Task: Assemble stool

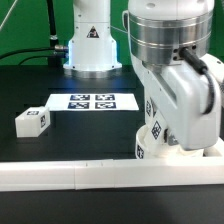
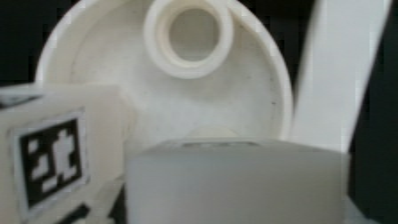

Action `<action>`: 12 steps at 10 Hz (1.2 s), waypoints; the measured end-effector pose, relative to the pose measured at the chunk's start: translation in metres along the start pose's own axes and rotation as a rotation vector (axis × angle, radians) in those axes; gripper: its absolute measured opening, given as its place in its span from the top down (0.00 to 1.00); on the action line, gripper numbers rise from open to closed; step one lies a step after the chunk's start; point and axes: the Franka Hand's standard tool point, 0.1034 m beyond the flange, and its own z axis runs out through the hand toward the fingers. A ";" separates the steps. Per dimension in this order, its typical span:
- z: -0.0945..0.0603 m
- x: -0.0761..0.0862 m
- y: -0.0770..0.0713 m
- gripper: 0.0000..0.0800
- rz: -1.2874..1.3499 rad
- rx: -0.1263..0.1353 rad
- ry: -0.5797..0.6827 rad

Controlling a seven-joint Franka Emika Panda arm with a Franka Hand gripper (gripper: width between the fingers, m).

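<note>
The round white seat [image 2: 169, 100] fills the wrist view with its underside towards me and a round socket [image 2: 191, 40] on it. A white leg [image 2: 54, 150] with a black-and-white tag stands in the seat. At my gripper [image 2: 231, 185] there is one blurred grey block right over the seat; no gap shows and I cannot tell whether the gripper holds anything. In the exterior view the arm's hand [image 1: 175, 95] hangs over the seat [image 1: 150, 150] at the right front and hides the fingers. Another leg [image 1: 32, 121] lies alone at the left.
The long white border rail [image 1: 60, 178] runs along the front edge, right against the seat; it also shows in the wrist view [image 2: 338, 80]. The marker board [image 1: 93, 101] lies at the back middle, before the robot's base [image 1: 92, 45].
</note>
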 end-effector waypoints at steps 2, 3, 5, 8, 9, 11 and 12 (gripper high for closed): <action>0.003 0.000 0.001 0.58 0.141 0.025 -0.014; 0.003 -0.001 0.001 0.58 0.195 0.026 -0.015; 0.003 -0.002 0.001 0.58 0.325 0.025 -0.017; 0.002 -0.013 0.000 0.59 0.527 0.046 -0.025; 0.004 -0.019 -0.005 0.59 0.525 0.095 -0.026; 0.008 -0.029 -0.005 0.59 0.511 0.141 -0.007; 0.008 -0.031 -0.003 0.59 0.464 0.134 0.003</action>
